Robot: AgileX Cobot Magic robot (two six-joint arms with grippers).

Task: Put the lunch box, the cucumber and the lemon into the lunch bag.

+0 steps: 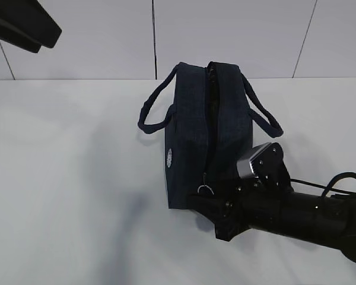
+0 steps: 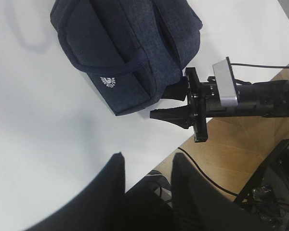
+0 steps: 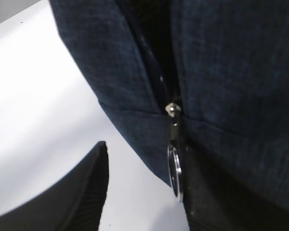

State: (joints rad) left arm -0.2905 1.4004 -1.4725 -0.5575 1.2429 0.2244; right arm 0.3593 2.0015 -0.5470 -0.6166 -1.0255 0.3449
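Navy fabric lunch bag (image 1: pixel 210 127) on white table (image 1: pixel 65 178), right gripper (image 1: pixel 216 217) jaws apart by silver ring pull (image 3: pixel 174 169), left gripper (image 2: pixel 144 192) apart, raised clear.

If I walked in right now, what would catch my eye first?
A boxy dark navy fabric lunch bag stands mid-table, its top zipper gaping open. The black right gripper sits at its near end, jaws apart beside the silver ring pull. The left gripper hangs above the table edge.
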